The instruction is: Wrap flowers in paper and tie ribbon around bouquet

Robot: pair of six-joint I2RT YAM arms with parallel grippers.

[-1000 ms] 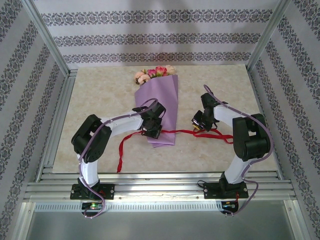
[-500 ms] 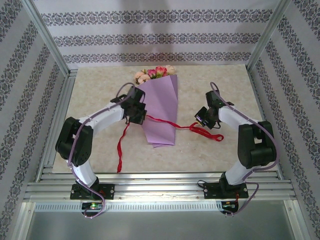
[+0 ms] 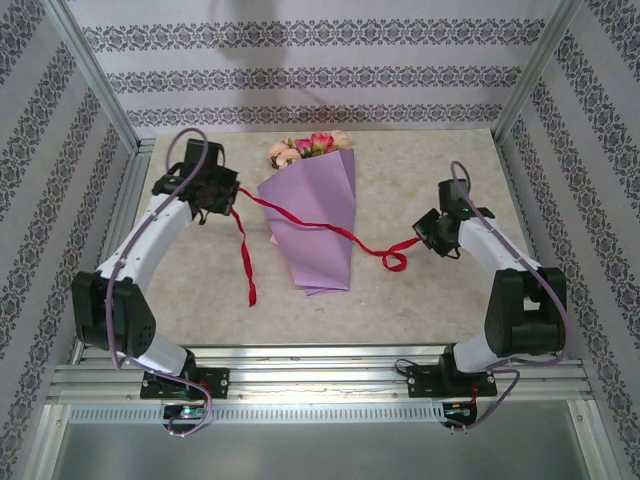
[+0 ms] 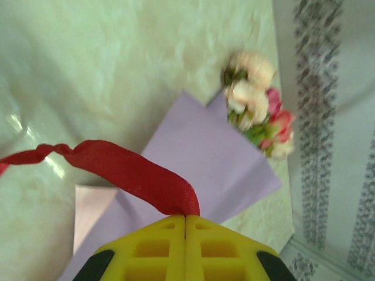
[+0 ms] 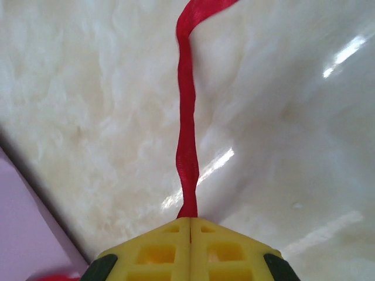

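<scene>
The bouquet lies in the middle of the table: pink and magenta flowers in a cone of purple paper. A red ribbon stretches across the cone from one gripper to the other. My left gripper is at the far left, shut on the ribbon's left part; a loose tail hangs to the table. My right gripper is to the right of the cone, shut on the ribbon's right part, with a small loop beside it.
The marble tabletop is boxed in by patterned walls and aluminium frame posts. A metal rail runs along the near edge by the arm bases. Purple cables trail along both arms.
Both grippers pulled apart with the ribbon: the left swung far back and left, the right moved right. The ribbon now runs slack and diagonal over the cone, higher than before.
</scene>
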